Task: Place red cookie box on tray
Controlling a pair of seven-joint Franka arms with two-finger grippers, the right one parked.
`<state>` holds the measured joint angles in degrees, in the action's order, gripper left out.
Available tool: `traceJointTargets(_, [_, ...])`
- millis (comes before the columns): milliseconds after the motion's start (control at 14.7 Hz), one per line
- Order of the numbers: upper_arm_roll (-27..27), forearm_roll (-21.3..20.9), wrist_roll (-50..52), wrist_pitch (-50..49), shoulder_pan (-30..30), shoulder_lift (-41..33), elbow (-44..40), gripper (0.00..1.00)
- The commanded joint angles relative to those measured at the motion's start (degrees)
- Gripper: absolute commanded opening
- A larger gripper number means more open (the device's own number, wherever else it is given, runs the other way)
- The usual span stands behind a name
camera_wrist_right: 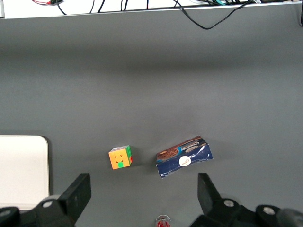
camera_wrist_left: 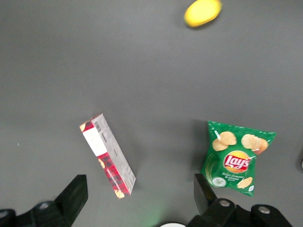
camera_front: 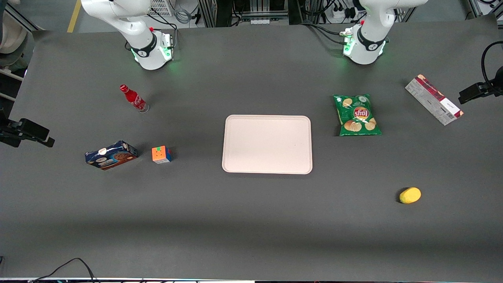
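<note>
- Front view: your red cookie box [camera_front: 434,100] lies flat on the grey worktop [camera_front: 251,220] at the working arm's end, pale printed face and tartan edge showing, set at a slant. The tray [camera_front: 267,144] sits mid-worktop, well apart from the box, with nothing on it.
- Between box and tray lies the green chip bag [camera_front: 357,114]; the yellow lemon [camera_front: 410,195] lies nearer the front camera than both.
- Toward the parked arm's end you see the red bottle [camera_front: 133,98], the blue cookie box [camera_front: 111,155] and, just beside it, the puzzle cube [camera_front: 161,154]. The front view shows your claw at the right edge.
- Left wrist view: here too your claw [camera_wrist_left: 139,196] appears, raised above the worktop with its fingers spread wide and holding nothing. The red cookie box [camera_wrist_left: 107,154] lies below it, nearer one fingertip [camera_wrist_left: 75,191], untouched; the chip bag [camera_wrist_left: 237,157] and lemon [camera_wrist_left: 202,13] also show.
- Right wrist view: this adds a corner of the tray [camera_wrist_right: 23,170], the cube [camera_wrist_right: 120,157], the blue box [camera_wrist_right: 184,156] and the bottle's base, but not the red box.
</note>
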<state>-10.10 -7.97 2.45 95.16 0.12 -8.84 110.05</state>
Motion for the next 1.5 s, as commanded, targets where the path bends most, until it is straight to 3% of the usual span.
traceJointTargets(0, [-6.0, 0.9, 0.3, 3.0, 0.1, -0.1, 6.6, 1.00])
traceJointTargets(136, [-8.6, 0.9, -0.3, 5.5, 0.3, 0.0, 10.3, 1.00])
traceJointTargets(476, [-16.7, 0.8, -4.6, 25.6, 1.5, 0.3, 27.1, 1.00])
traceJointTargets(681, [-18.5, 0.8, -4.8, 37.4, 3.0, 1.8, 34.6, 1.00])
traceJointTargets(1429, [-22.3, 0.7, -8.5, 48.5, 4.3, 8.5, 40.1, 1.00])
